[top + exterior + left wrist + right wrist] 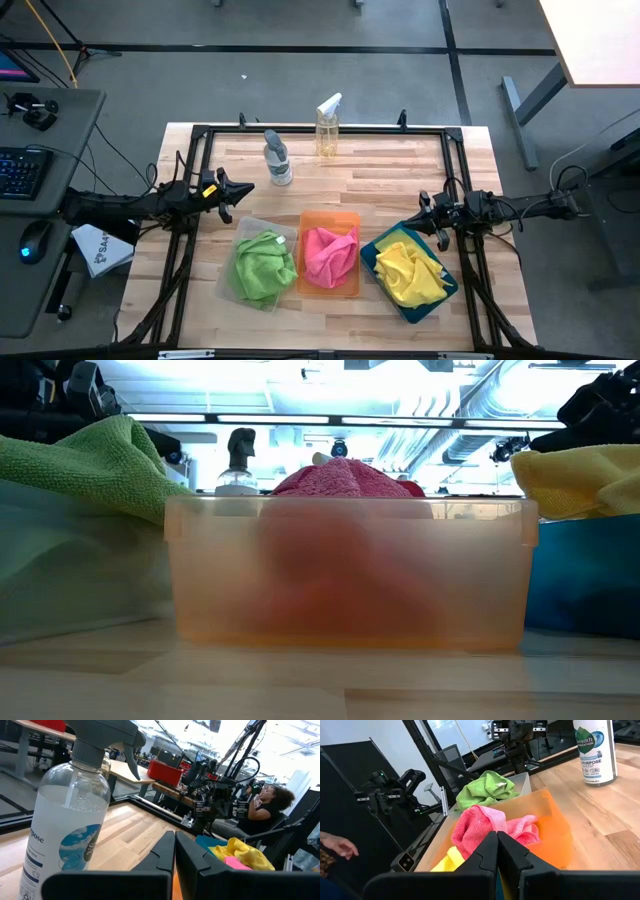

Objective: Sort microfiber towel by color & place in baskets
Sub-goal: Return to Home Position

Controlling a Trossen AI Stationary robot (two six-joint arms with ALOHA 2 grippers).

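Overhead, fuzzy green towel (pixel 263 262) fills clear bin (pixel 247 223), pink towel (pixel 330 252) orange bin (pixel 330 215), yellow towel (pixel 408 270) teal bin (pixel 372 258); wrist views show left jaws, right jaws clenched.

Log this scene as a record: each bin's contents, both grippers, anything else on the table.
clear bin: green towel
orange bin: pink towel
teal bin: yellow towel
left gripper: fingers shut, empty, behind the clear bin's far left corner
right gripper: fingers shut, empty, at the teal bin's far edge
also on table: grey-topped spray bottle, white-topped spray bottle, both upright behind the bins
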